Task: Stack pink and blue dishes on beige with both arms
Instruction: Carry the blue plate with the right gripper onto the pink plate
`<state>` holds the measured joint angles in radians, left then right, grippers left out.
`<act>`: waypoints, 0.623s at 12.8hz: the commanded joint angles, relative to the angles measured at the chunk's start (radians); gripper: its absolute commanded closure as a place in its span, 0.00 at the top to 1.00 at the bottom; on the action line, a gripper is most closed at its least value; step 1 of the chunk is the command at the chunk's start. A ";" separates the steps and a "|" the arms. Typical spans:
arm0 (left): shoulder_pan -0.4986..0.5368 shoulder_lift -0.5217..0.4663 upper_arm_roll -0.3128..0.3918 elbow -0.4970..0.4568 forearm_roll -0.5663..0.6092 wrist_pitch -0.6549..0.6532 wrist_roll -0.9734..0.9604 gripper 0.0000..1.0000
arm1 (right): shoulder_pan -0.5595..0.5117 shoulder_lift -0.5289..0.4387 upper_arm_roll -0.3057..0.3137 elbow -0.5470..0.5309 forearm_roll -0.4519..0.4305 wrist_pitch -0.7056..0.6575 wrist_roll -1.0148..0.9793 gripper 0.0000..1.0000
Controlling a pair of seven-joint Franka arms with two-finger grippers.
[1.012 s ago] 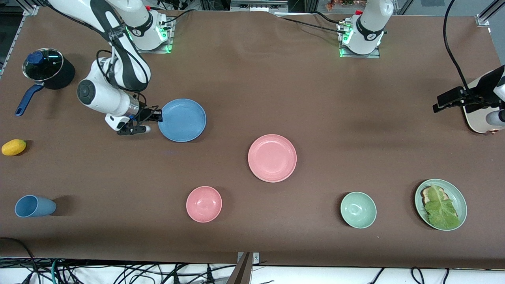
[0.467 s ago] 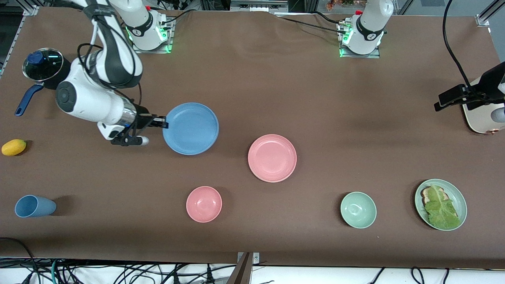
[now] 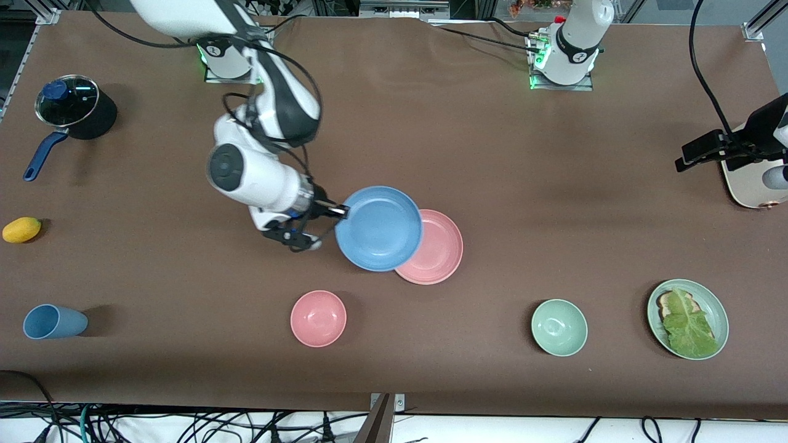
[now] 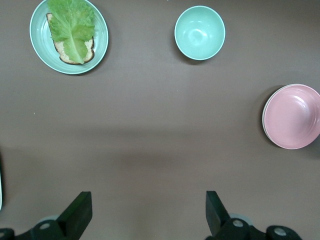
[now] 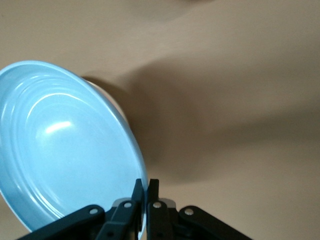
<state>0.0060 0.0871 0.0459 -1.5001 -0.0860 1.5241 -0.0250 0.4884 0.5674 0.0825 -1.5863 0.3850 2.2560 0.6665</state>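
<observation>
Holding the blue plate (image 3: 378, 227) by its rim, my right tool (image 3: 338, 211) is clenched on the edge that faces the right arm's end of the worktop (image 3: 394, 123). I am seeing the plate hanging in the air over the middle of the worktop, overlapping part of the pink plate (image 3: 438, 252) in the front view. In the right wrist view the blue plate (image 5: 65, 145) is showing tilted, its rim pinched between the closed fingers (image 5: 136, 192).

I am seeing the pink plate lying flat near the worktop's centre, with a pale rim showing under it in the left wrist view (image 4: 292, 116); I cannot tell if that is the beige plate.

My left tool (image 4: 145, 212) is waiting released, jaws wide, over the left arm's end of the worktop beside the toaster (image 3: 748, 184).

Open brown surface is lying all around the plates. Along the edge nearest the front camera I am seeing a blue cup (image 3: 52, 322) on its side, an empty pink bowl (image 3: 318, 318), an empty green bowl (image 3: 559, 327), and a green plate (image 3: 714, 301) carrying bread with a lettuce leaf (image 3: 686, 323). At the right arm's end are sitting a lidded pot (image 3: 71, 107) and a yellow fruit (image 3: 21, 229).
</observation>
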 commanded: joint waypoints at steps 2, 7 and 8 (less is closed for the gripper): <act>0.000 -0.017 -0.008 0.001 0.067 -0.010 0.039 1.00 | 0.107 0.144 -0.009 0.089 0.011 0.207 0.137 0.00; -0.001 -0.013 -0.006 0.000 0.068 -0.016 0.063 1.00 | 0.136 0.215 -0.010 0.095 0.002 0.284 0.146 0.00; -0.003 -0.013 -0.008 0.000 0.068 -0.018 0.062 1.00 | 0.137 0.221 -0.010 0.095 0.000 0.287 0.145 0.00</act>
<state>0.0060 0.0851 0.0449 -1.4997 -0.0477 1.5213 0.0184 0.6179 0.7633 0.0781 -1.5271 0.3850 2.5381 0.8014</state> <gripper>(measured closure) 0.000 0.956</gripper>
